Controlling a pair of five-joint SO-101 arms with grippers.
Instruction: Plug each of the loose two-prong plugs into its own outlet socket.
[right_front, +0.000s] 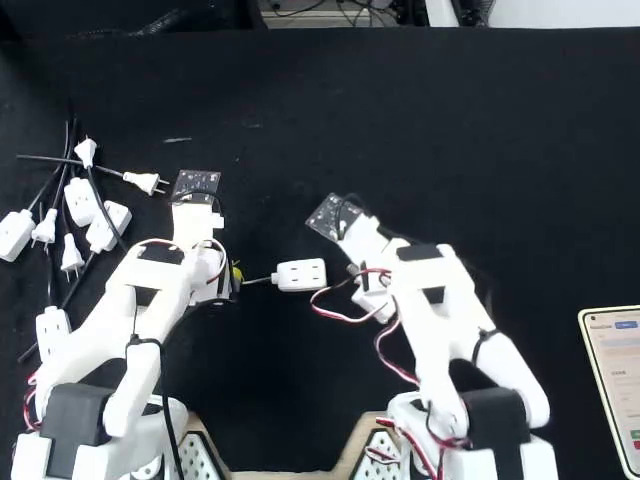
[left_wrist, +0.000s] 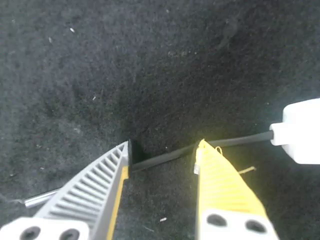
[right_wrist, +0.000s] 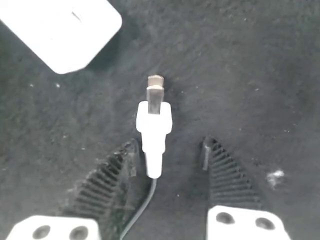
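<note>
A white outlet socket (right_front: 301, 274) lies on the black mat between the two arms, its black cable (left_wrist: 160, 159) running off toward the left arm. My left gripper (right_front: 232, 275) is open and straddles that cable close to the mat; the grey finger (left_wrist: 100, 185) and the yellow finger (left_wrist: 220, 185) stand on either side, and the socket (left_wrist: 302, 130) shows just beyond. My right gripper (right_front: 352, 270) is open around a white two-prong plug (right_wrist: 154, 127) lying on the mat. The plug's prongs (right_wrist: 155, 92) point away from the gripper, with the socket (right_wrist: 60, 30) a little further off to one side.
A heap of several more white plugs and sockets with black cables (right_front: 70, 210) lies at the mat's left side. A phone (right_front: 612, 380) rests at the right edge. The far strip of the mat (right_front: 450, 120) is bare black cloth.
</note>
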